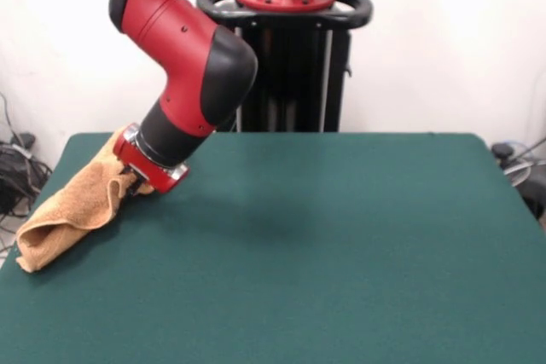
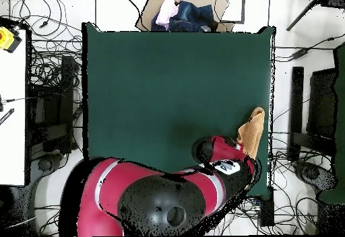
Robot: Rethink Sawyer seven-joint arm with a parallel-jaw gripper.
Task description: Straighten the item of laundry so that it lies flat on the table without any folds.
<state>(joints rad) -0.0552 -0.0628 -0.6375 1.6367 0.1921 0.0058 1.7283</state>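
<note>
The orange-tan towel lies crumpled and folded over itself at the left edge of the green table, its far end raised up against my wrist. In the overhead view the towel is a narrow bunched strip by the table's right edge. My gripper points down and to the left into the towel's upper folds and looks shut on the cloth. Its tips are mostly buried in the fabric. In the overhead view my arm hides the gripper.
The robot's pedestal stands behind the table's far edge. A cardboard box of clothes sits beyond the table's top edge in the overhead view. Cables and a white bench lie beside the table.
</note>
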